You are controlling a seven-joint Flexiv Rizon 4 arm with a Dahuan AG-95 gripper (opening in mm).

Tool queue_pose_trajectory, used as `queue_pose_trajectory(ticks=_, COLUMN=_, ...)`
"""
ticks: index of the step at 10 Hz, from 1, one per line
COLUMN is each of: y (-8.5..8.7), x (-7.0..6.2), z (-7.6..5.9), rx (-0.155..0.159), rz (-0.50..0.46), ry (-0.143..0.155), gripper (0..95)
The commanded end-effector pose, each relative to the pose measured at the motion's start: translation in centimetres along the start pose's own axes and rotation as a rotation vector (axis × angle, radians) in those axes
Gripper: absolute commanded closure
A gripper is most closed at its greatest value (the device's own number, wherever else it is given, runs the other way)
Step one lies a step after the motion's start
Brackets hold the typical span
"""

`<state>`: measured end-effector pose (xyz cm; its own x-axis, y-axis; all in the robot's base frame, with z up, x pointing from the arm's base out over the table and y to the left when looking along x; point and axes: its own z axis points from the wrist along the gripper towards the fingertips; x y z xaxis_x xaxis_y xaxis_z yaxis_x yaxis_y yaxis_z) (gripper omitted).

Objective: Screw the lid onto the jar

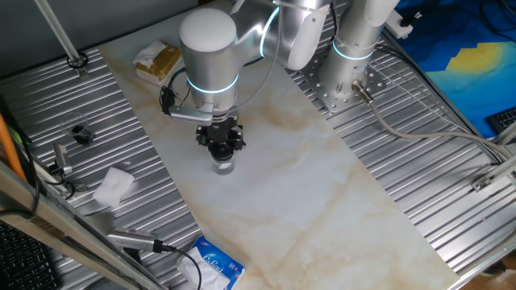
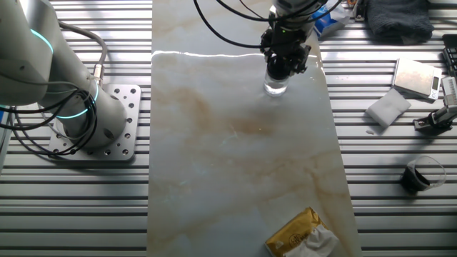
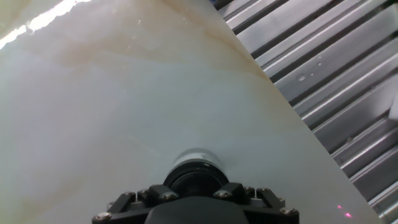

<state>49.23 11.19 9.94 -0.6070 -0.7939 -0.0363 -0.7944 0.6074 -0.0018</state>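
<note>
The jar (image 1: 223,166) is a small pale translucent cylinder standing upright on the marble slab (image 1: 322,201). It also shows as the jar (image 2: 275,87) in the other fixed view. The black round lid (image 3: 196,177) sits on top of the jar's pale rim (image 3: 196,157) in the hand view. My gripper (image 3: 196,188) points straight down over it, with a dark finger on each side of the lid, shut on it. In the fixed views the lid shows below the gripper (image 1: 222,150) (image 2: 282,70).
A yellow packet with tissue (image 1: 157,60) lies at the slab's far end. A white tissue wad (image 1: 113,187), a small black piece (image 1: 81,133) and a blue packet (image 1: 214,264) lie on the ribbed metal. The arm's base (image 1: 347,72) stands beside the slab.
</note>
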Motion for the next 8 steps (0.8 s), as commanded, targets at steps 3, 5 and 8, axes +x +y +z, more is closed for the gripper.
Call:
queue_pose_trajectory(ticks=3, y=-0.02, x=-0.01, z=0.09, rx=0.001, rz=0.127, ry=0.002, gripper=38.0)
queue_pose_trajectory(ticks=5, y=-0.01, x=-0.01, z=0.09, rx=0.000, rz=0.188, ry=0.004, gripper=38.0)
queue_pose_trajectory(ticks=8, y=-0.01, x=-0.01, z=0.09, rx=-0.002, rz=0.276, ry=0.004, gripper=57.0)
